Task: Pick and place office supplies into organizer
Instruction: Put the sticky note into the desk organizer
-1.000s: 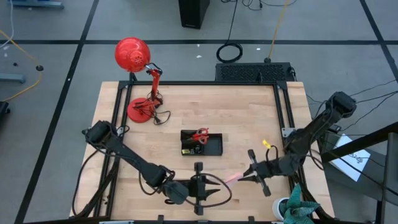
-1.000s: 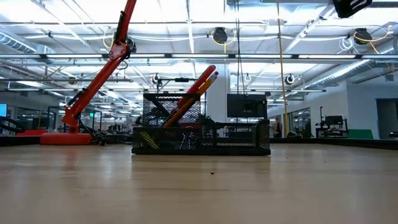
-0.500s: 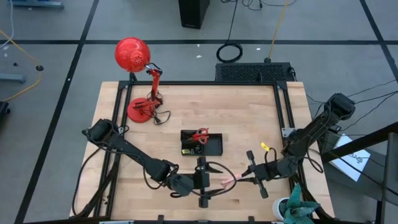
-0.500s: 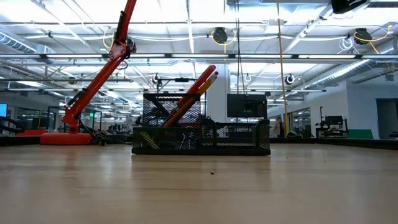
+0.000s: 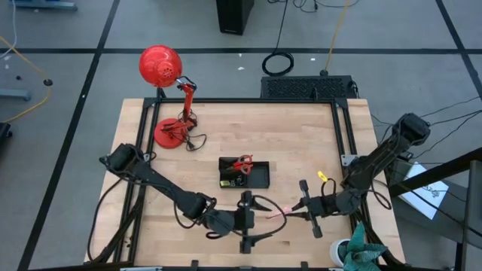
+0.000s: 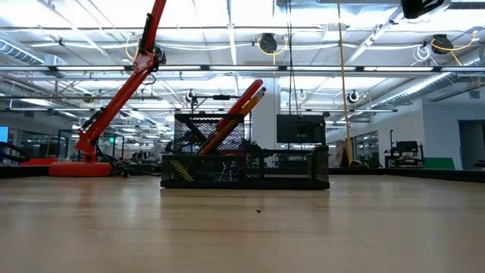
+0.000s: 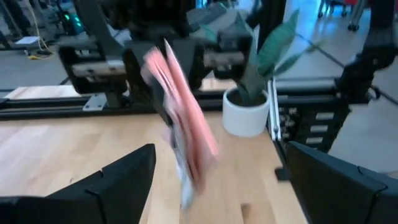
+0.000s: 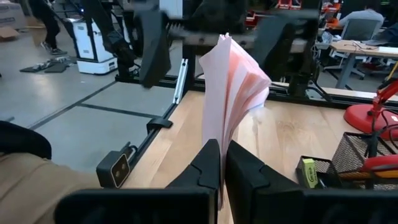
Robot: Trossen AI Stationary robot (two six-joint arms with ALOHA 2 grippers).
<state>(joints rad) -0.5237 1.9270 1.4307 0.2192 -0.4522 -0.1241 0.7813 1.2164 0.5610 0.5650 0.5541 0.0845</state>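
Pink-white sheets of the sticky-note pad (image 8: 231, 93) are fanning upward from the right gripper (image 8: 222, 163), whose two dark fingers are pinching its lower edge tightly. In the high view this gripper (image 5: 295, 211) is hanging over the table (image 5: 301, 135) near its front edge, right of centre, with the pad (image 5: 276, 216) pointing toward the left gripper (image 5: 262, 217). That left gripper is facing it from just beside, its fingers spread wide with the pad (image 7: 180, 121) standing in the space ahead of them, apart from both fingers. Sitting at the middle of the table is the black organizer (image 5: 260, 177), holding the red-handled scissors (image 5: 241, 162) and a yellow-green piece (image 5: 224, 183) in its left part. Orange pencils (image 6: 235, 114) are leaning up out of its taller compartment. A red desk lamp (image 5: 169, 132) is standing toward the back left corner.
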